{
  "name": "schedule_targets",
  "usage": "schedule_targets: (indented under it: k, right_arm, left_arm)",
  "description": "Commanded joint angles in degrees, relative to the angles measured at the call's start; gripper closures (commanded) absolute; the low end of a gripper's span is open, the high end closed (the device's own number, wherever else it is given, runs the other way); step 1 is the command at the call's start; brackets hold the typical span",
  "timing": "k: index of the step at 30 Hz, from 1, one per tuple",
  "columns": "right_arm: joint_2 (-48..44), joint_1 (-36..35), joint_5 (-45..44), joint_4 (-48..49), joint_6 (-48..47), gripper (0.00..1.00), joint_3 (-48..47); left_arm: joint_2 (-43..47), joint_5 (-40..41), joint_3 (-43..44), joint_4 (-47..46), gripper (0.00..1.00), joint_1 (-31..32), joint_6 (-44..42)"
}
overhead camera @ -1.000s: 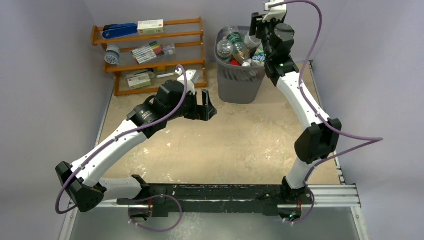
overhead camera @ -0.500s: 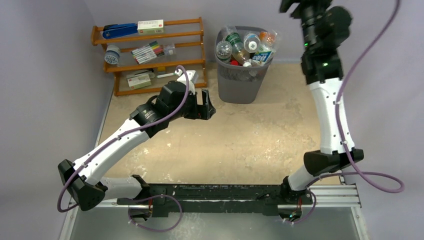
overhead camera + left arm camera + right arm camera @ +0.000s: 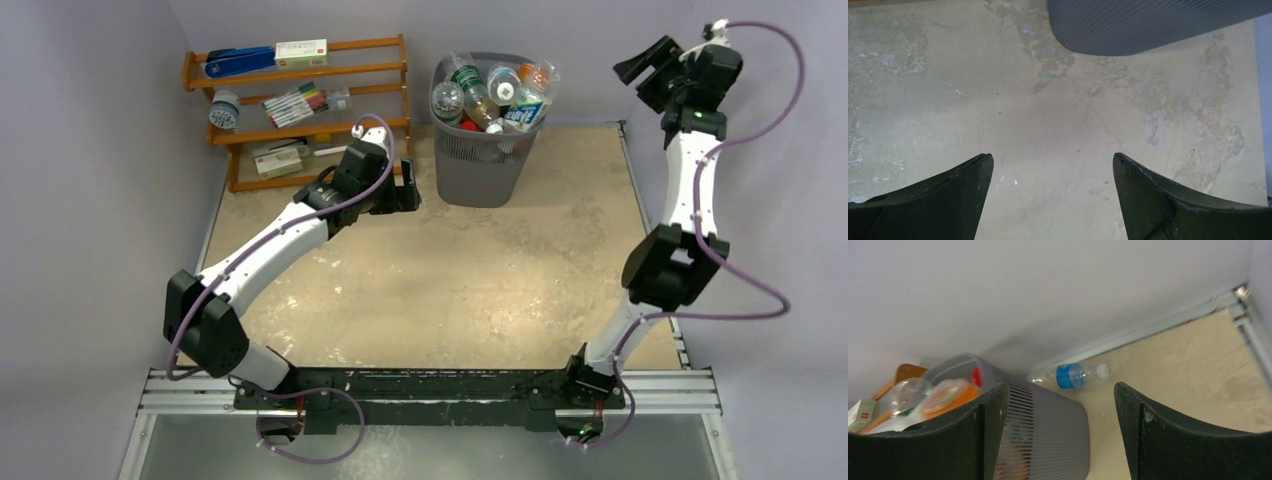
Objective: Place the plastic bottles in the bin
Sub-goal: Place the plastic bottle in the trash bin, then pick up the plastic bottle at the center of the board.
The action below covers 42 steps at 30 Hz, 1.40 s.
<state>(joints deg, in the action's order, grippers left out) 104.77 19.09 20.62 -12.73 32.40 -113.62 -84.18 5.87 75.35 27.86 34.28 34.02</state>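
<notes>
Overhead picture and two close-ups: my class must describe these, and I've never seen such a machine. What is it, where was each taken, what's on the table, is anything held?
These are two robot arms bolted at the near edge of a table. The wide picture comes from a fixed camera above and behind them. The other two come from wrist cameras, so the dark shapes at the bottom are each arm's own fingers. The left pincer hangs open over the table near the grey mesh bin; the right pincer, raised to the bin's right, is open too. Neither holds anything. The bin is heaped with plastic bottles. One more bottle, blue-labelled, lies on the table by the back wall. A wooden shelf rack stands at the left.
</notes>
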Motion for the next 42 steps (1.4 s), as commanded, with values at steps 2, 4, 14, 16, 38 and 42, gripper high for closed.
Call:
schedule_targets:
  k: [2,4,14,16,38,42]
  right_arm:
    - [11.01,-0.82,6.03,4.66,5.00,0.22,-7.72]
    - [17.85,-0.94,4.40,3.42,4.55,0.22,-12.86]
    - [39.00,-2.13,12.13,17.57,13.37,0.32,-20.99]
    - [41.43,-2.77,14.93,22.38,16.03,0.33,-19.44]
    - [51.83,-8.63,16.19,35.86,25.38,0.32,-12.89]
    - [51.81,-8.72,14.40,36.32,25.98,0.33,-11.00]
  left_arm:
    - [-3.18,-3.18,3.58,-4.70,0.12,-1.95,-0.40]
    - [-3.77,-3.38,3.50,-4.59,0.12,-2.19,-0.96]
    - [-5.27,-5.83,1.94,-4.26,0.12,-2.85,-1.81]
    - [-5.39,-6.27,1.87,-4.17,0.12,-2.90,-1.77]
    - [-7.61,-7.91,2.62,-4.13,0.12,-3.30,-3.07]
    - [-7.84,-8.22,2.45,-4.33,0.12,-3.52,-3.13]
